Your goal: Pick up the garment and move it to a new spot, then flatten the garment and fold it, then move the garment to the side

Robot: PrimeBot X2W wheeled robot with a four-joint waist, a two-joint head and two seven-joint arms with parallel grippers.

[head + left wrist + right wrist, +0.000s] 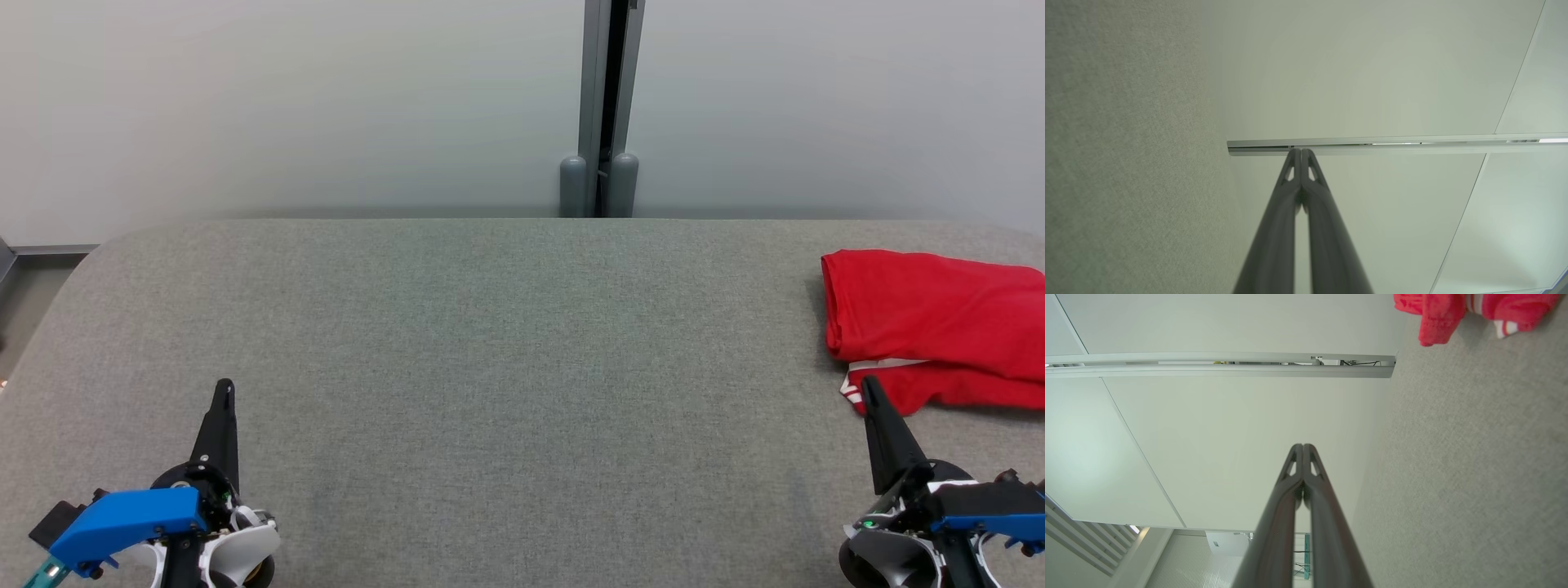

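"Where's the garment (931, 318) sitting?"

"Over on the robot's right. It's a red bundle, folded over, lying on the grey tabletop (506, 351) toward the far edge."

"Has either gripper got hold of it?"

"No. The right gripper (868, 384) is pinched closed on nothing, its tip near the white-striped hem. From its own wrist view the cloth lies apart from the fingers. The left gripper (223, 388) is clenched and empty too, well apart from the garment at the other side."
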